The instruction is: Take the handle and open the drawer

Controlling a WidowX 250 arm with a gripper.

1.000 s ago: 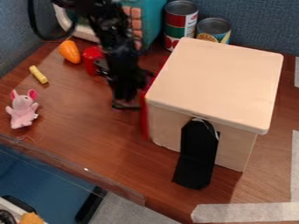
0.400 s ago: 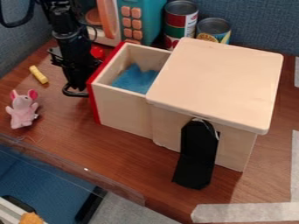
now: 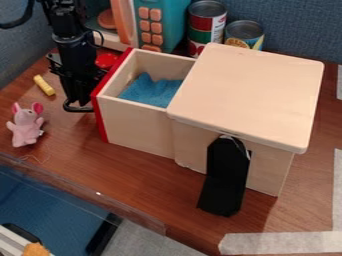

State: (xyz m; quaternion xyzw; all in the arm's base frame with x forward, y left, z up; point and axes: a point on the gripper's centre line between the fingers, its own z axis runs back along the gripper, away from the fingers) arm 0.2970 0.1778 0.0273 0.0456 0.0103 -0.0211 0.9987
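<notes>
Camera view. Wooden box (image 3: 244, 95) fills much of the right half of the frame. Its drawer (image 3: 137, 127) stands out toward the left, well open, inside exposed from above; blue cloth (image 3: 152, 91) lying within. Red front panel (image 3: 100, 117) at the drawer's left end, left of centre in the frame.

Black gripper (image 3: 79, 105), upper left, hanging down just beside the outer face of that red panel. Jaws: cannot tell how wide they stand, nor whether they have the handle between them.

Nearby, left edge of the frame: pink plush mouse (image 3: 26, 128), with a small yellow piece (image 3: 44, 85) above it. Two cans (image 3: 207, 22) (image 3: 244, 35) behind the box, top of frame.

Step in hand, by my reckoning: the tail end of the pull, opening as good as done. Next move: ease off any outward pull, free the handle if held, then back away from the panel without nudging the drawer in.
</notes>
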